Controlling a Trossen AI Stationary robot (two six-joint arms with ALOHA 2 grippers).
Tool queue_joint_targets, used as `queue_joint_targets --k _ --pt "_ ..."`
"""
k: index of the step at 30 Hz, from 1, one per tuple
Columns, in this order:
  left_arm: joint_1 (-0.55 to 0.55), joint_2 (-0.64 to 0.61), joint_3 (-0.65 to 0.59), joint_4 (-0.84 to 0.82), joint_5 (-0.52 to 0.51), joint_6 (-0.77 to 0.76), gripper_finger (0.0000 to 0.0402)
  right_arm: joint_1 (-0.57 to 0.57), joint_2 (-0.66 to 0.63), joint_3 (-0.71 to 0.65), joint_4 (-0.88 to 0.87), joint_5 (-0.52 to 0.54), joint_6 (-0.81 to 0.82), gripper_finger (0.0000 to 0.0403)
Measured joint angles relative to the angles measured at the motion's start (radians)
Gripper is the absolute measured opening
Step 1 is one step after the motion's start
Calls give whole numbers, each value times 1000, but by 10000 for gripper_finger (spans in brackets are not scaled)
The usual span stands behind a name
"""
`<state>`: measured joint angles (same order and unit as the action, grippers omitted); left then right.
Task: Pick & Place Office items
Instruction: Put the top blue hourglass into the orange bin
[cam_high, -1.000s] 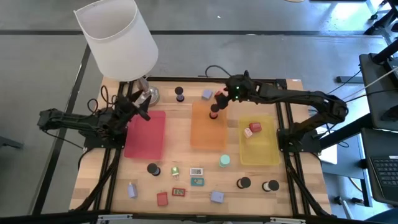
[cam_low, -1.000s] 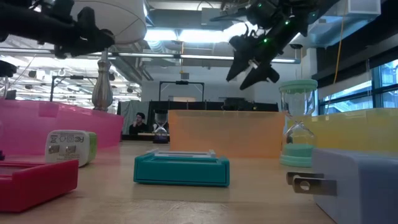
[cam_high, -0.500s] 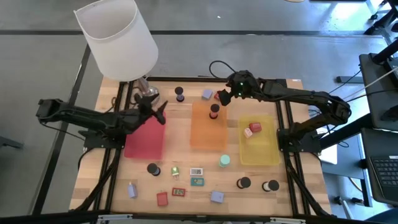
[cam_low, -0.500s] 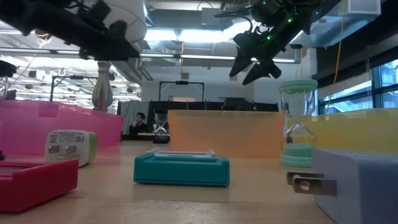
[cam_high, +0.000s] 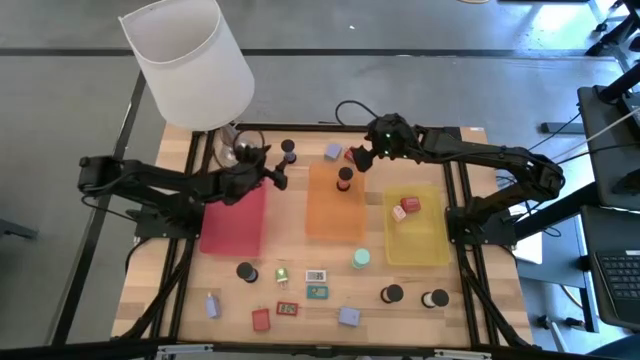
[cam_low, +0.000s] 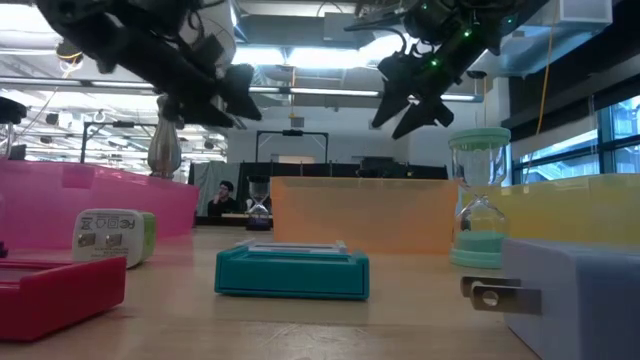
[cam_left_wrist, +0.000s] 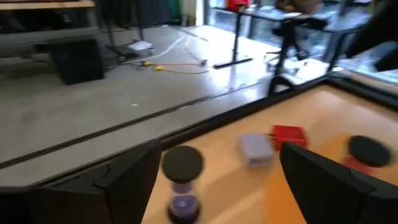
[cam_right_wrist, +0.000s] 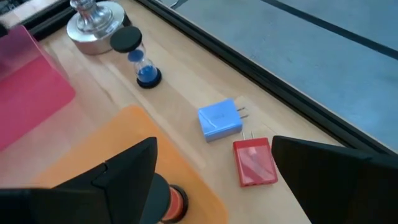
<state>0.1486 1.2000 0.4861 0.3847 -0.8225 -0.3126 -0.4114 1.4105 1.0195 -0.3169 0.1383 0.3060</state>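
A black-capped hourglass with blue sand (cam_high: 289, 152) stands on the table's far side; it also shows in the left wrist view (cam_left_wrist: 182, 180) and the right wrist view (cam_right_wrist: 138, 59). My left gripper (cam_high: 275, 178) is open and empty, just short of it on its near-left side, in the air (cam_low: 225, 95). A red hourglass (cam_high: 345, 180) stands in the orange tray (cam_high: 333, 215). My right gripper (cam_high: 358, 158) is open and empty above the tray's far edge. A lavender block (cam_right_wrist: 219, 119) and a red block (cam_right_wrist: 255, 162) lie beyond the tray.
The lamp's metal base (cam_high: 235, 150) stands left of the black-capped hourglass. The pink tray (cam_high: 235, 215) lies left of the orange one; the yellow tray (cam_high: 415, 235) at right holds a red item (cam_high: 407, 207). Several small items, including a teal hourglass (cam_high: 361, 259), lie along the near side.
My left gripper has travelled from the pink tray's far-left corner toward the table's right, up to the black-capped hourglass, staying open. My right gripper has drawn back a little toward the far edge, away from the red hourglass, which stays upright in the orange tray.
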Motion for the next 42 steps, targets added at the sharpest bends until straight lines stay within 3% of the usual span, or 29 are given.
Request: queue_joint_targets --k 3,9,22,25,34,42 --pt "45 50 14 1 17 8 329 0 0 0 -9 0 -1 320" --pt "128 164 77 0 148 -57 329 0 0 0 -25 1 -19 321" --pt "205 345 257 -9 117 -103 329 0 0 0 -31 3 -34 321" --pt "222 361 291 -65 121 -105 329 0 0 0 -37 2 -35 321" --pt "289 371 314 -245 291 -279 329 0 0 0 -43 0 -33 321" --pt "315 371 314 -250 377 -303 329 0 0 0 -43 0 -33 321"
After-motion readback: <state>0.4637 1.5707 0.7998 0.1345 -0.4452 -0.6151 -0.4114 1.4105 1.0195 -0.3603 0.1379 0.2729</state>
